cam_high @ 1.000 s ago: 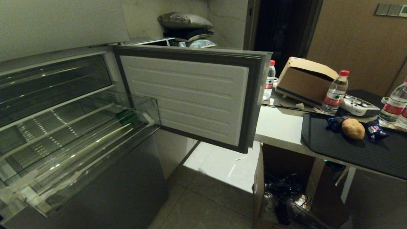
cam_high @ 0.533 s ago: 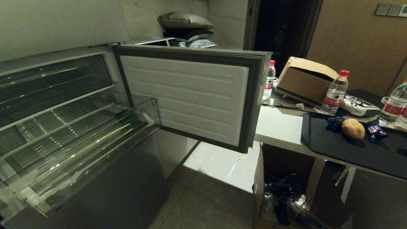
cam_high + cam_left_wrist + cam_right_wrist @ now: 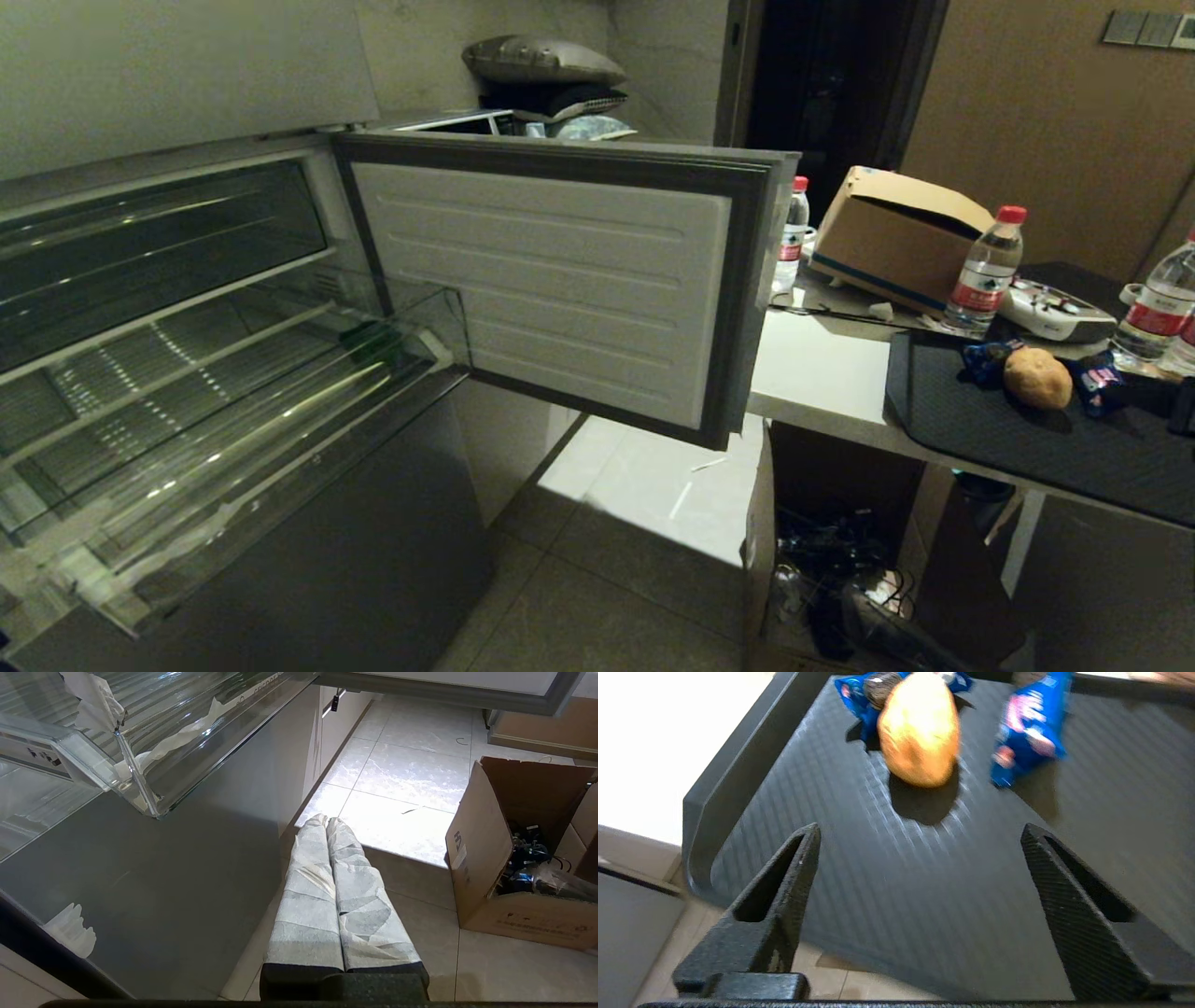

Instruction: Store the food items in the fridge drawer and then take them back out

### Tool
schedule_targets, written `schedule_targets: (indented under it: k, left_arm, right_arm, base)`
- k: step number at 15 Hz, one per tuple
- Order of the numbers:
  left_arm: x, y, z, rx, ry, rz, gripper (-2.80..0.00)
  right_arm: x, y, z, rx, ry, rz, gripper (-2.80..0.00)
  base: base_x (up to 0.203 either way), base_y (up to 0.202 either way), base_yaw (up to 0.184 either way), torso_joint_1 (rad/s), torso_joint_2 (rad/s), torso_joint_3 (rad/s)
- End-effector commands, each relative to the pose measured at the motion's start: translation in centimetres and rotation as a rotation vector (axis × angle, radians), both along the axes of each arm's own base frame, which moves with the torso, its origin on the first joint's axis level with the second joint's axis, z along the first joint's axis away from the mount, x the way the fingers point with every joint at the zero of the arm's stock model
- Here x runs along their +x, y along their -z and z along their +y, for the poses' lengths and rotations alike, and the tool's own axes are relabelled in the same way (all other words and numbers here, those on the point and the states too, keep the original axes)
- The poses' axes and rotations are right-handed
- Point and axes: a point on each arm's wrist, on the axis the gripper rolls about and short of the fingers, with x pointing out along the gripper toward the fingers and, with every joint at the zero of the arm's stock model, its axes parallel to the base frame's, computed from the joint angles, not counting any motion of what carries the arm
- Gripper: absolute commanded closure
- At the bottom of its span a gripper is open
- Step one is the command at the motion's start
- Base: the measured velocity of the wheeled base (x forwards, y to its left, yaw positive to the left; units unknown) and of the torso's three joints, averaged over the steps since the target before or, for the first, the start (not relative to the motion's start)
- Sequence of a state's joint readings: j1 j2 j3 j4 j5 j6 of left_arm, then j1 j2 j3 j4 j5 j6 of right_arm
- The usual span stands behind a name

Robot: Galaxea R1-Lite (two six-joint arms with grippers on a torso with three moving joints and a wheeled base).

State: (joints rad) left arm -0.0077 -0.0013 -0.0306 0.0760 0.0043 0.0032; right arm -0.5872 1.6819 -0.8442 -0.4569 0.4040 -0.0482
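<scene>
right hand [image 3: 920,830]: fingers spread wide, empty, above black mat [image 3: 887,868] short of potato [image 3: 920,728] and blue snack packets [image 3: 1029,721] | left hand [image 3: 327,826]: fingers pressed together, empty, over floor | green food item [image 3: 373,343] lay in clear fridge drawer [image 3: 233,504], back right corner | packet print unreadable

Clear ribbed fridge drawer [image 3: 233,448] pulled out, dark green food item [image 3: 373,343] inside

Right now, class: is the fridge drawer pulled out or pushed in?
Pulled out. The fridge drawer juts forward past the grey front panel below it, its clear front lip overhanging; the left wrist view shows the same overhang.
</scene>
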Motion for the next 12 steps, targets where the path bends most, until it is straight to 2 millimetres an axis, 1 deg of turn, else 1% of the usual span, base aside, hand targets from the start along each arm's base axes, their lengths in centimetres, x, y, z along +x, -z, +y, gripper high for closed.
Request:
schedule_targets:
  k: [1,2,4,8,12]
  left_arm:
    - [0.0,0.0,0.0,0.0,0.0,0.002,0.0]
    - [0.0,0.0,0.0,0.0,0.0,0.002,0.0]
    - [0.0,0.0,0.0,0.0,0.0,0.002,0.0]
    - [0.0,0.0,0.0,0.0,0.0,0.002,0.0]
    - [0.0,0.0,0.0,0.0,0.0,0.002,0.0]
  right_arm:
    - [2.7,1.4,0.2,0.012,-0.053,0.021,-2.8]
    - [3.6,1.6,0.9,-0.001,-0.082,-0.001,-2.8]
    - [4.8,1.7,1.3,-0.022,-0.1,-0.028,-2.8]
    - [7.5,1.7,1.0,-0.056,-0.089,-0.048,-2.8]
    - [10.3,2.4,-0.2,-0.089,-0.043,-0.052,-2.8]
  base:
    - [0.0,0.0,0.0,0.0,0.0,0.0]
    - [0.0,0.0,0.0,0.0,0.0,0.0]
    - [0.0,0.0,0.0,0.0,0.0,0.0]
    - [0.0,0.0,0.0,0.0,0.0,0.0]
    - [0.0,0.0,0.0,0.0,0.0,0.0]
